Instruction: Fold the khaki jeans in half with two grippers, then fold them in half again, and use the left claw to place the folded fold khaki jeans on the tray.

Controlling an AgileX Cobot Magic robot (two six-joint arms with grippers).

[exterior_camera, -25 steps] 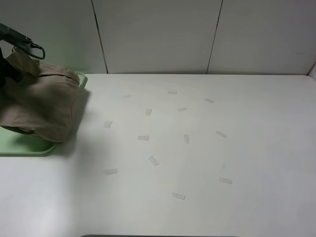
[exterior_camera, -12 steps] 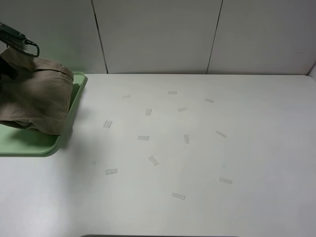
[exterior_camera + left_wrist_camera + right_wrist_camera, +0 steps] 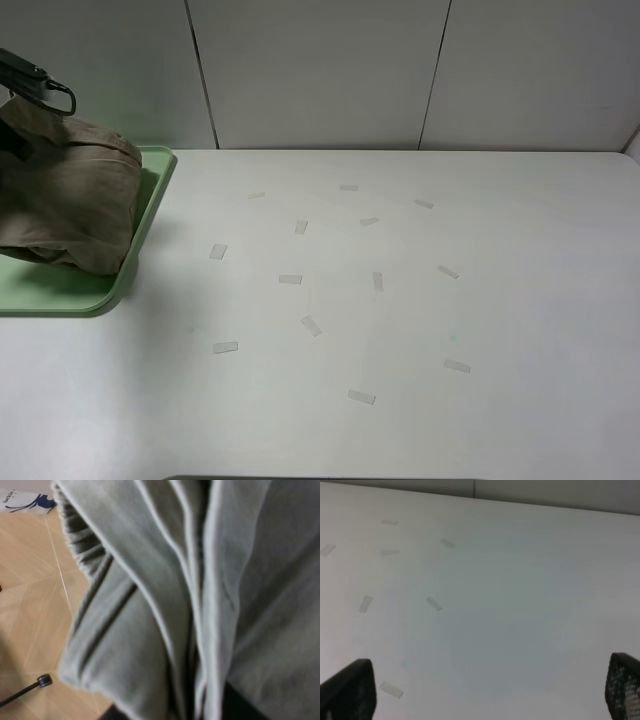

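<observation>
The khaki jeans (image 3: 65, 195) are a folded tan bundle hanging at the far left, over the pale-green tray (image 3: 150, 200), with their lower edge down near the tray floor. Whether they rest on it I cannot tell. The cloth hides my left gripper there; only a black arm part (image 3: 40, 82) shows above the bundle. In the left wrist view the khaki jeans (image 3: 200, 595) fill the frame, and my left gripper (image 3: 175, 711) is shut on the folds. My right gripper (image 3: 485, 697) is open above bare table with nothing between its fingers (image 3: 347, 690).
Several small strips of clear tape (image 3: 290, 279) are scattered over the white table (image 3: 450, 300). A white panelled wall (image 3: 320, 70) runs along the back edge. The tray's front rim (image 3: 60, 305) lies near the left edge of the exterior view.
The bundle of jeans has moved left with the left arm, from hanging past the tray's right rim to sitting over the tray. The right gripper has not moved.
</observation>
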